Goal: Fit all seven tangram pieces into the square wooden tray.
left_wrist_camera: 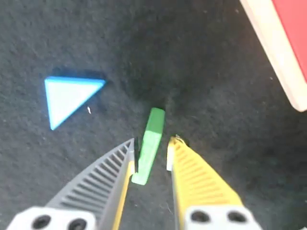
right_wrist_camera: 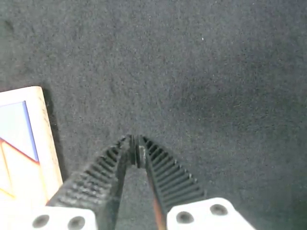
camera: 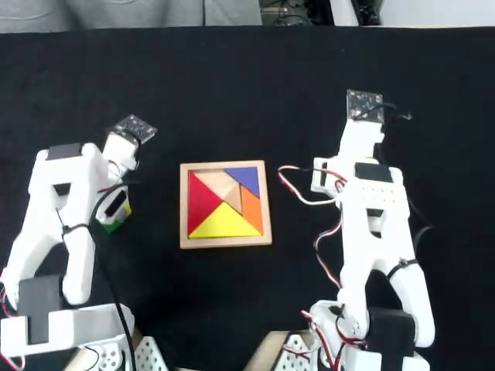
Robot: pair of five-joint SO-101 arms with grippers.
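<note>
The square wooden tray [camera: 224, 240] lies mid-table with red, yellow, blue and orange pieces in it. Left of the tray, my left gripper [left_wrist_camera: 152, 141] is part open around a green piece [left_wrist_camera: 147, 148], which lies between a grey finger [left_wrist_camera: 115, 167] and a yellow one [left_wrist_camera: 192, 167]. In the high view that green piece [camera: 112, 225] peeks out under the left arm. A light blue triangle [left_wrist_camera: 66, 98] lies flat on the cloth just beyond the gripper. My right gripper [right_wrist_camera: 136, 148] is shut and empty above bare cloth, right of the tray edge [right_wrist_camera: 47, 139].
Black cloth covers the whole table. A tray corner [left_wrist_camera: 280, 62] shows near the left gripper. The right arm [camera: 371, 209] stands right of the tray, with loose cables beside it. The arm bases sit at the table's near edge.
</note>
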